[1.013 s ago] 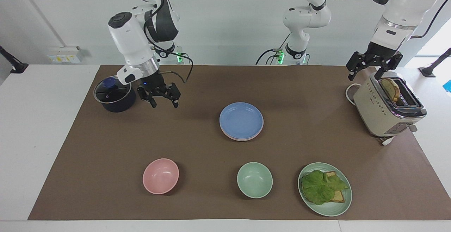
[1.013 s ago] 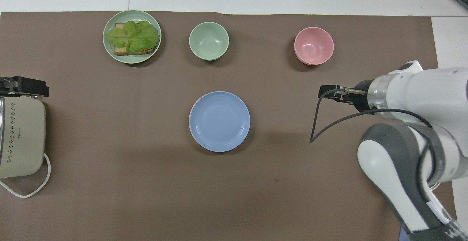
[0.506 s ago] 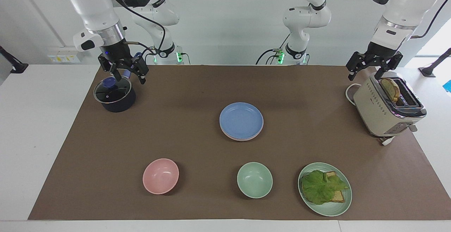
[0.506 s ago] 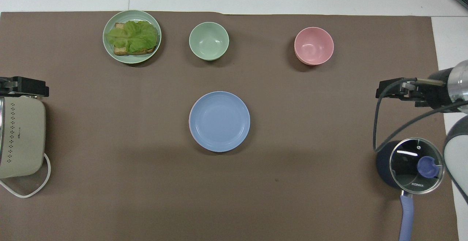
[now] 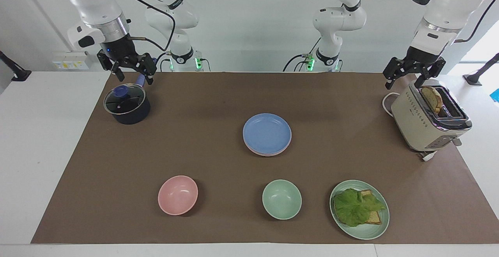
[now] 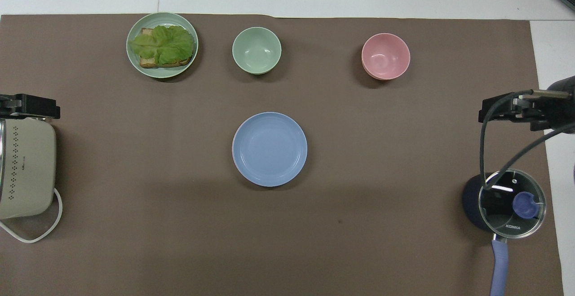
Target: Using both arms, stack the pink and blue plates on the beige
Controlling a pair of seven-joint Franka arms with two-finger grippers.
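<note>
**Plates stacked at mid-table, both grippers raised and empty**

The brown paper mat (image 5: 218, 93) covers most of the white table (image 5: 39, 151). At the left arm's end stands the boxy cream toaster (image 5: 427, 122) with a slice of bread in one slot; the left gripper (image 5: 413, 78) hangs over the toaster's edge away from the robots, jaws wide apart and holding nothing. At the right arm's end sits the dark saucepan with a glass lid and blue knob (image 5: 126, 105); the right gripper (image 5: 130, 71) hangs beyond the pan, on the side away from its blue handle, its fingers likewise spread wide and empty.

In the middle of the mat lies the medium blue round plate (image 5: 267, 132), on top of the pastel pink plate (image 5: 260, 152), of which only a thin rim shows. Whether a beige plate lies underneath cannot be told.

Farther from the robots stand, in a row, the pale green plate with lettuce and bread (image 5: 360, 227), the pale green bowl (image 5: 281, 199) and the pink bowl (image 5: 177, 195).
</note>
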